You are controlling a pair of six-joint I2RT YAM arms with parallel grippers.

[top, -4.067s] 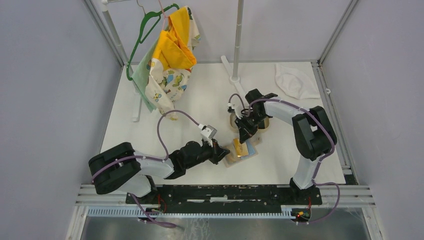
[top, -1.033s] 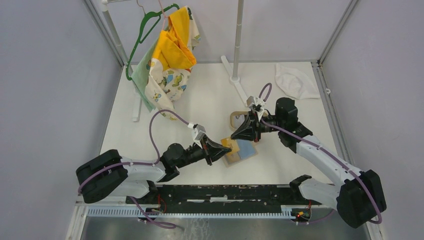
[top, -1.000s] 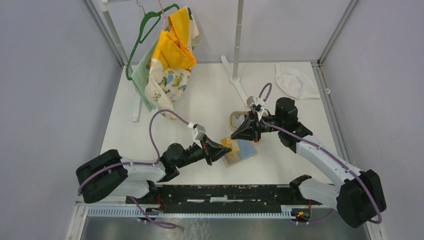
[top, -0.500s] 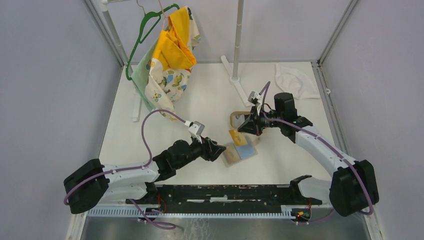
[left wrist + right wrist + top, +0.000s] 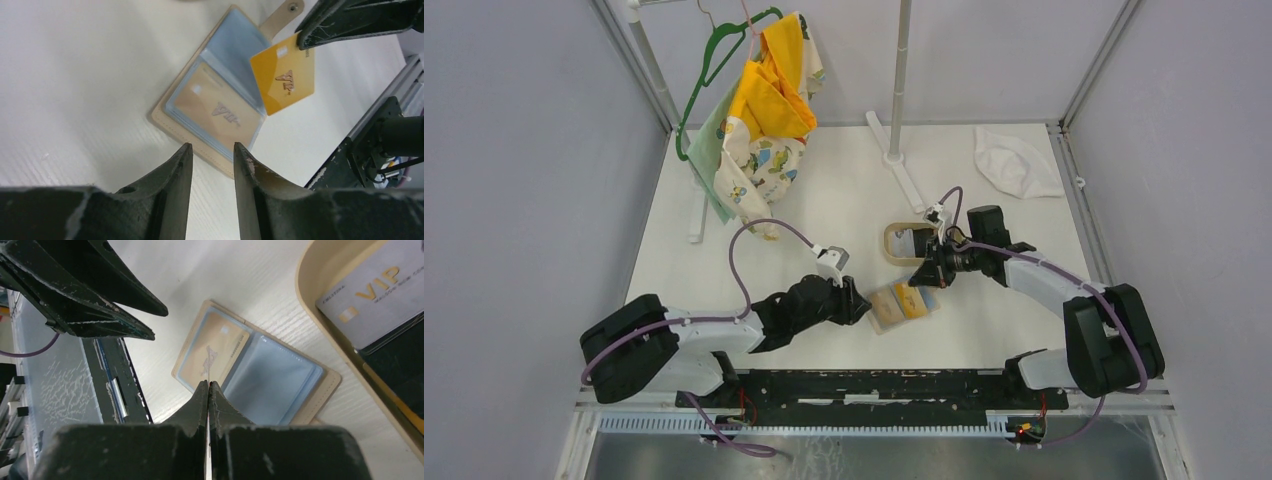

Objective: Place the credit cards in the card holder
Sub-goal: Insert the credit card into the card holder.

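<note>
The right gripper (image 5: 208, 384) pinches a thin gold-yellow plastic card (image 5: 282, 80) just above the open tan leather card holder (image 5: 232, 55) lying mid-table. The left gripper (image 5: 211, 146) hovers part-open and empty at the holder's left edge. On its far side, an oval tan tray (image 5: 305, 285) holds a grey card (image 5: 370, 300).

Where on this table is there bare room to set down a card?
Bare table between the hanging clothes and the pole's foot, and beside the white cloth. Crowded around the card holder and tray, where the left gripper and right gripper, holding a gold card, meet.
</note>
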